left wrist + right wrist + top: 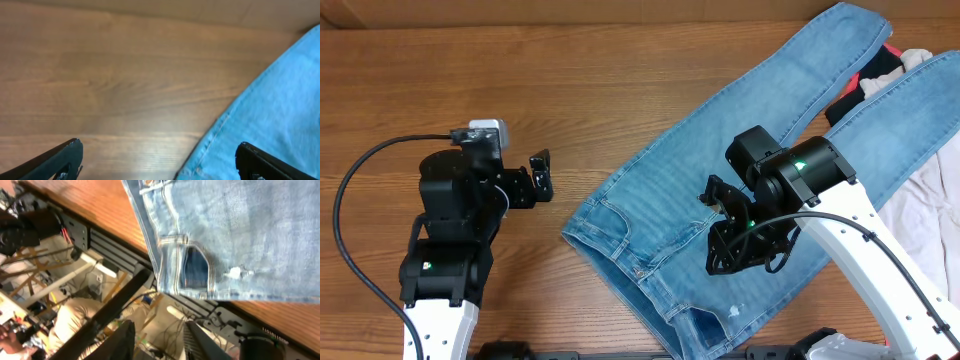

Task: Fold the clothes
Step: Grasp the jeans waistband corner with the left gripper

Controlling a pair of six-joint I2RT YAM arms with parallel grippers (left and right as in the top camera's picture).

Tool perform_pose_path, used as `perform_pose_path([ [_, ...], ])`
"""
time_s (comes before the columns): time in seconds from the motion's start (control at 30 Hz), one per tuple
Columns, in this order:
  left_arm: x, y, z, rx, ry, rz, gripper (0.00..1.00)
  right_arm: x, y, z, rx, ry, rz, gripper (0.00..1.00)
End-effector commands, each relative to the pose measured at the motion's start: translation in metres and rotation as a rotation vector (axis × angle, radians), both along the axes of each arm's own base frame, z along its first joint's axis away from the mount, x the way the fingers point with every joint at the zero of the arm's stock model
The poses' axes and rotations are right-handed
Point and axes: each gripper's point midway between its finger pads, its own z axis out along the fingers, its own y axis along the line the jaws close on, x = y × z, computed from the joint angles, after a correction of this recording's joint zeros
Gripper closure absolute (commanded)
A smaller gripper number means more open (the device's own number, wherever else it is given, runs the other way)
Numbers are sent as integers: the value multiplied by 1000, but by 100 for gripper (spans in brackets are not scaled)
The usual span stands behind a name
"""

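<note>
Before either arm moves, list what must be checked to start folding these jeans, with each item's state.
1. Left gripper open and empty, over bare table: ok.
2. Right gripper open and empty, above the jeans: ok.
3. Jeans lying flat, legs splayed apart: ok.
4. Waist fully on the table: a corner seems to overhang the near edge, not ok.
5. Red and black garments and off-white garment clear of the legs: they touch them, not ok.

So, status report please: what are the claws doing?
Left claw open, over table. Right claw open, empty, above jeans. Jeans spread out, unfolded. Other clothes crowd the legs.
</note>
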Motion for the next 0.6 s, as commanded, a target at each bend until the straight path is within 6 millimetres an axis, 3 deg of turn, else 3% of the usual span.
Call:
perform_pose_path([
  [0.0,-1,-8,-6,-45,52,-35,0,10,1,-1,-2,-60,0,61],
  [0.33,-15,-37,-78,-179,380,-145,0,71,31,4,122,-303,-53,50],
  [0.57,-30,-49,-140,-265,660,-169,0,105,17,0,3,-413,-208,47],
])
